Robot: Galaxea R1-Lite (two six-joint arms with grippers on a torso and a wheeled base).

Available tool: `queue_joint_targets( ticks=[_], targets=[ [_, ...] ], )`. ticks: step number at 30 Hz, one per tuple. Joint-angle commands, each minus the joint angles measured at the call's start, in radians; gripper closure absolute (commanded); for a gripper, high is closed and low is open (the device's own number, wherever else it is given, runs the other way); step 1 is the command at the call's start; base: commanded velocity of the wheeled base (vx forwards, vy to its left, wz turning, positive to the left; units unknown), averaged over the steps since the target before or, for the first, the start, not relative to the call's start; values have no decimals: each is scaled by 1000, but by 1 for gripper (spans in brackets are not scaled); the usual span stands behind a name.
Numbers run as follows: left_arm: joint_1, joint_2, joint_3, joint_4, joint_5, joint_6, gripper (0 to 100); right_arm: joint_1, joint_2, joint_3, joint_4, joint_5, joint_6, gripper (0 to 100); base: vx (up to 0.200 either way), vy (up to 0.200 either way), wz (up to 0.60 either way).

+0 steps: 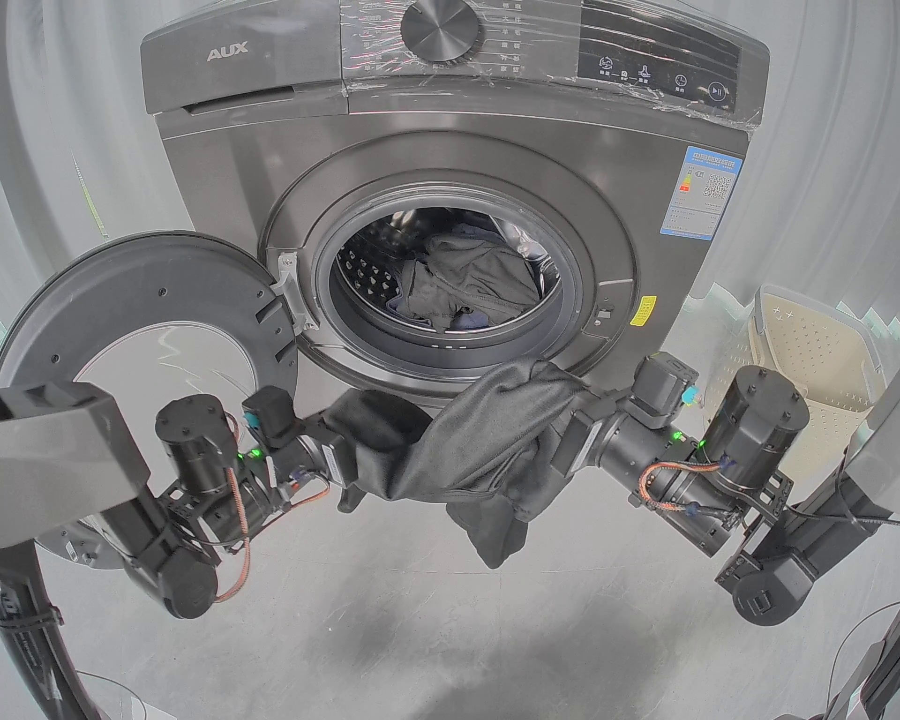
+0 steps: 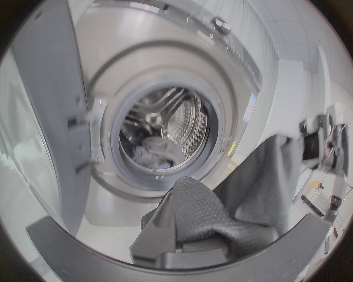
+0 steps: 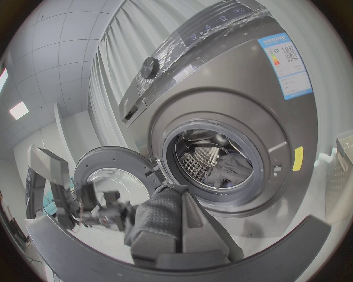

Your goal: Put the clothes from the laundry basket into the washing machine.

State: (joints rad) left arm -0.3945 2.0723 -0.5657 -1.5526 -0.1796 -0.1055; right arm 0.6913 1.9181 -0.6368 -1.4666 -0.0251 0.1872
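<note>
Door open left; drum mouth free above garment.

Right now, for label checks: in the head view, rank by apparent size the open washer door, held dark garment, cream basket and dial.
1. Open round grey washer door
2. Dark grey garment, nearer the camera
3. Cream perforated plastic laundry basket, partly hidden
4. Round metal dial

Right gripper jaws clamp dark garment before washing machine (door open).
</note>
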Motion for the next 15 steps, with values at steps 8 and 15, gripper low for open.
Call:
queue_joint_targets(
  ticks=[8, 15],
  targets=[
    [19, -313, 67, 0, -31, -31, 100, -82, 47, 111, -74, 19, 8, 100, 0, 0, 0],
    [9, -380, 73, 5, -28, -40, 100, -76, 45, 91, -74, 28, 11, 100, 0, 0, 0]
  ],
)
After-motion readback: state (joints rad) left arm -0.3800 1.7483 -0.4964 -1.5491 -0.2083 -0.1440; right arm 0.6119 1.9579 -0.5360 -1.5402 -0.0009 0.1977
